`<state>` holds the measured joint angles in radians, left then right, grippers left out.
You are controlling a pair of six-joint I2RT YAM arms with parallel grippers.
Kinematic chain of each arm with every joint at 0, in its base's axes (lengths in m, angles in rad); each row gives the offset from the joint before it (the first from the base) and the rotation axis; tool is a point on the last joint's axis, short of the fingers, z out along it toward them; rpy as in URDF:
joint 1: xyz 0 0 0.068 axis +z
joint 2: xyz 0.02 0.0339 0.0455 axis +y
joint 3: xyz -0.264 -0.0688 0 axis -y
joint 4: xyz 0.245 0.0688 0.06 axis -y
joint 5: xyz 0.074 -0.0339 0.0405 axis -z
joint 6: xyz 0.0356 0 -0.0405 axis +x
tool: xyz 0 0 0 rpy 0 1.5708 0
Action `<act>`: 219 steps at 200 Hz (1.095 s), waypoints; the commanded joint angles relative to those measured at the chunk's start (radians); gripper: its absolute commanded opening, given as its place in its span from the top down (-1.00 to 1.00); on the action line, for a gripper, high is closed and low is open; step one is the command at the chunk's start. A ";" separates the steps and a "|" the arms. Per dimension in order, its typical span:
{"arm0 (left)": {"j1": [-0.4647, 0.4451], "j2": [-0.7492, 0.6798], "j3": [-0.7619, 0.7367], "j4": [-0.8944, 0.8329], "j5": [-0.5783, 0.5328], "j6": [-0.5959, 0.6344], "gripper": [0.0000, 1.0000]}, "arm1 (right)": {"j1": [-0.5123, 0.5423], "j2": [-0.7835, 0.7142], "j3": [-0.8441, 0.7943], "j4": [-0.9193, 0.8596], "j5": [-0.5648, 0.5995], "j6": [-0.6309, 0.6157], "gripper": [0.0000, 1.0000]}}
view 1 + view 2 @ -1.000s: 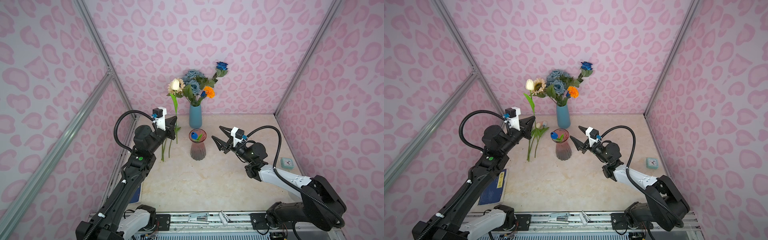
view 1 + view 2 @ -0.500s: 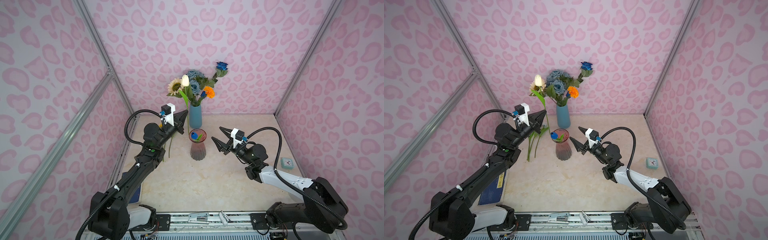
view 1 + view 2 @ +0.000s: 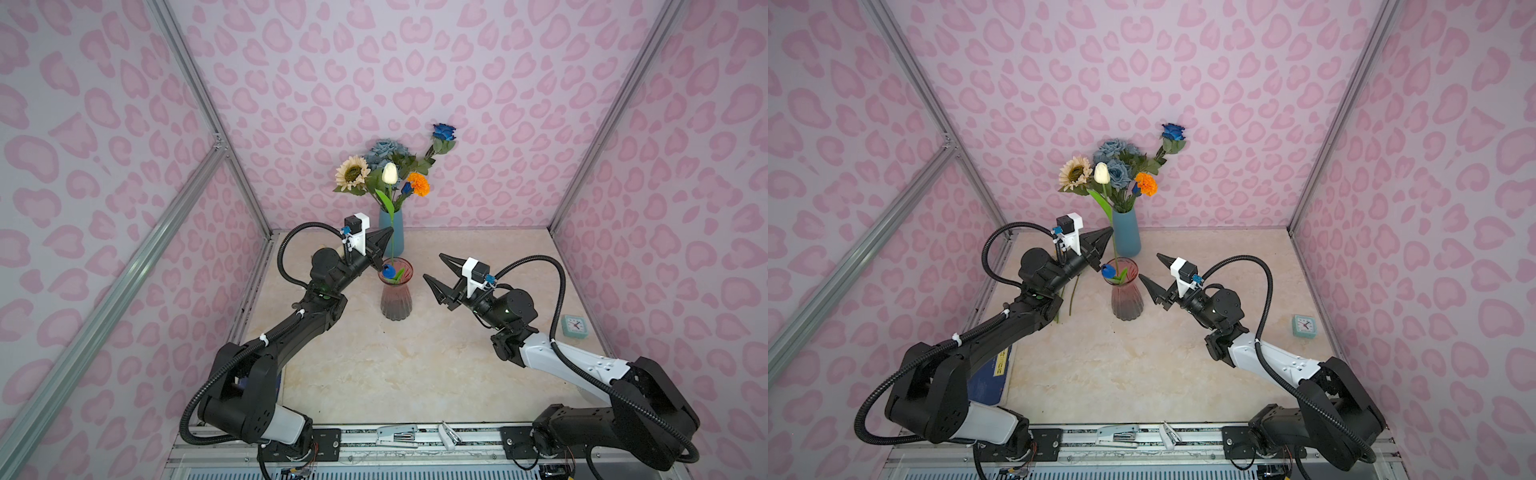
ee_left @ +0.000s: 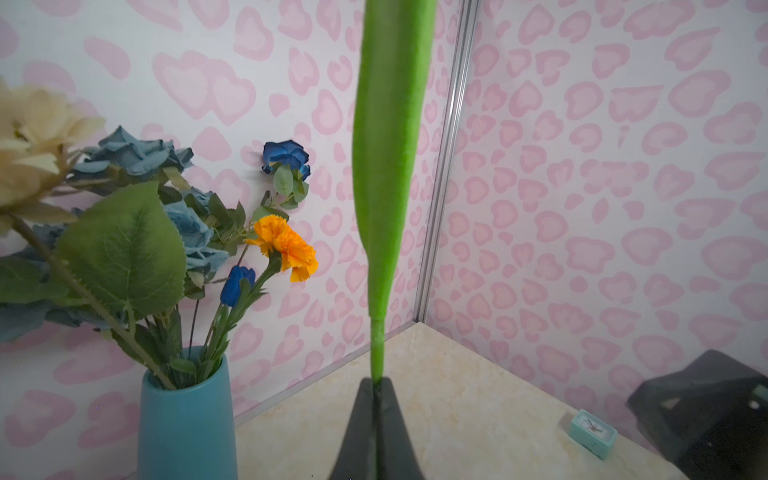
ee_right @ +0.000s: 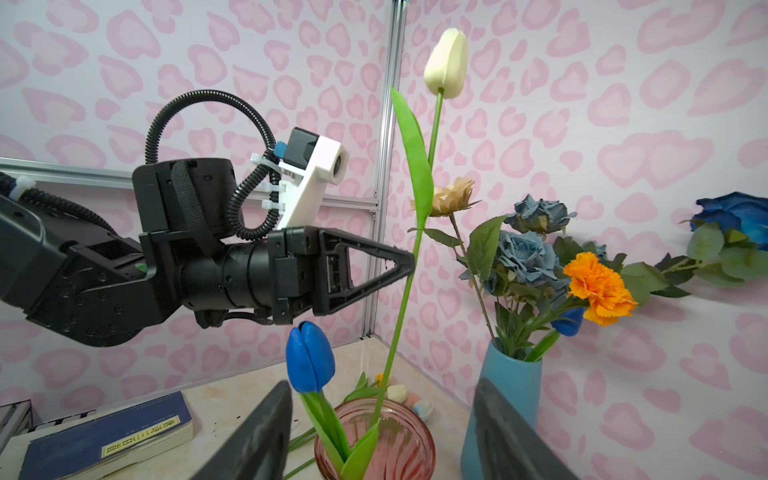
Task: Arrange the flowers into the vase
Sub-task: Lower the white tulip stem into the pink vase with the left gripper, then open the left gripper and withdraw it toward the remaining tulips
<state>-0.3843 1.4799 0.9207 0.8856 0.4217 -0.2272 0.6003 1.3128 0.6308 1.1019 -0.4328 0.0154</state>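
I judge the job a good half done. The blue vase point(image 3: 398, 241) at the table's 12 o'clock edge holds the big flowers, and the pink glass vase point(image 3: 396, 299) at centre has a blue tulip point(image 3: 388, 272) standing in it. A few loose tulips point(image 5: 397, 392) lie on the table at 9 o'clock of the pink vase, waiting their turn.

My left gripper point(image 5: 409, 262) is clamped on the stem of the white tulip point(image 3: 390, 173), about halfway up. The flower stands nearly upright, its head at 12 o'clock above the grip and its foot at 6 o'clock below, inside the pink vase's mouth as far as I can tell.

My right gripper point(image 3: 432, 265) hangs with jaws apart and empty at 3 o'clock of that vase, just beside it.
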 commanded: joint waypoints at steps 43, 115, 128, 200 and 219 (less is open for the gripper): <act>0.001 0.017 -0.067 0.113 0.012 0.004 0.94 | 0.003 0.006 -0.003 0.000 0.017 -0.010 -0.39; -0.001 -0.040 -0.162 0.079 0.037 0.068 0.59 | 0.011 0.017 -0.011 0.033 0.034 -0.012 -0.41; -0.001 -0.049 -0.174 0.073 0.043 0.075 0.47 | 0.010 0.018 -0.010 0.033 0.034 -0.012 -0.42; -0.001 -0.098 -0.226 0.023 0.039 0.126 0.08 | 0.009 0.055 0.025 -0.013 0.025 -0.006 -0.43; -0.001 -0.105 -0.226 0.005 0.030 0.137 0.07 | -0.004 0.091 0.084 -0.083 -0.028 0.014 -0.39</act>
<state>-0.3862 1.3861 0.6960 0.9016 0.4557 -0.1253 0.6067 1.3720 0.6678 1.0843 -0.4122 0.0078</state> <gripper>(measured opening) 0.468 0.714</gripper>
